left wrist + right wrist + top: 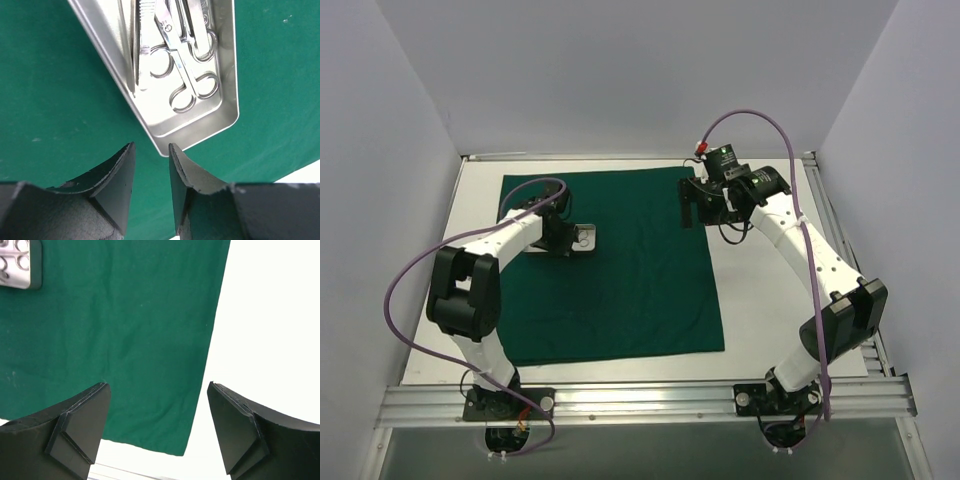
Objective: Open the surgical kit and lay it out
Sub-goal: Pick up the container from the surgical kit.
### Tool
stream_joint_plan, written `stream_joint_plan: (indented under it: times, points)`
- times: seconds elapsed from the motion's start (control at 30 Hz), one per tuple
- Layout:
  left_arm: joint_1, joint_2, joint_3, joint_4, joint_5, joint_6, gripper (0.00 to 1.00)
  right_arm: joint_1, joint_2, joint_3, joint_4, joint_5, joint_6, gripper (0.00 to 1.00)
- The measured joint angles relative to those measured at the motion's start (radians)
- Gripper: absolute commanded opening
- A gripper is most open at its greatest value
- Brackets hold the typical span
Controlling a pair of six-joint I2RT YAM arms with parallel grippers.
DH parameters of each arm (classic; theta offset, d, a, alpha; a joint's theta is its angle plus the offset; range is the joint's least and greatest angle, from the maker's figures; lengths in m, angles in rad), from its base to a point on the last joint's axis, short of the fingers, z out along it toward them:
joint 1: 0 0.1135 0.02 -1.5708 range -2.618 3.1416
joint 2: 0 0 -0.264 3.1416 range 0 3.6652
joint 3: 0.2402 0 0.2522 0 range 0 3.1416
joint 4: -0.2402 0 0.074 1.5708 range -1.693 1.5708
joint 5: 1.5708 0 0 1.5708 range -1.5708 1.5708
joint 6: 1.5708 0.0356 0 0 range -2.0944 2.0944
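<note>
Left gripper (151,150): stands partly parted, with a narrow gap between the fingertips (125,165). Grasps nothing; shows green cloth wrap (50,100) and a corner of the metal tray through the gap. Points at the nearest corner of the metal tray (107,45), lying just ahead of the fingertips. Cannot tell from the wrist view whether touching that corner or stopping just short of it.

Metal tray: rests flat on the cloth wrap, running away from the left gripper and slanting to the left of the wrist view. Carries scissors (176,55) with the ring handles turned toward the gripper. Also carries a second ring-handled instrument (202,30) just beside them and tweezers (136,55) along the left wall.

Right gripper (157,386): stands wide apart, released, grasping nothing and touching nothing. Hovers above one edge of the cloth wrap, with green cloth below the left finger and bare white table (270,315) below the right finger. Places a corner of the cloth between the two fingers, close in toward the wrist. Keeps well apart from the tray, seen only as a shiny end far ahead and to the left.

Cloth wrap, top view: lies spread open and flat on the table under both grippers.
</note>
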Motion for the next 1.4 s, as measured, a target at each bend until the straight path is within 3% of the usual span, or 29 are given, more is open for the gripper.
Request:
stream_joint_plan:
  times: [0.83,1.2,1.4]
  points:
    - [0.035,0.09,-0.019,0.061,0.05,-0.012,0.25,-0.019,0.003,0.0,-0.026,-0.013,-0.007,0.81]
    - [0.047,0.101,-0.017,0.061,0.057,0.0,0.02,-0.024,0.003,0.0,-0.028,-0.013,-0.007,0.81]
    - [0.048,0.101,0.001,0.036,0.049,0.029,0.02,-0.025,0.006,0.0,-0.028,-0.013,-0.007,0.81]
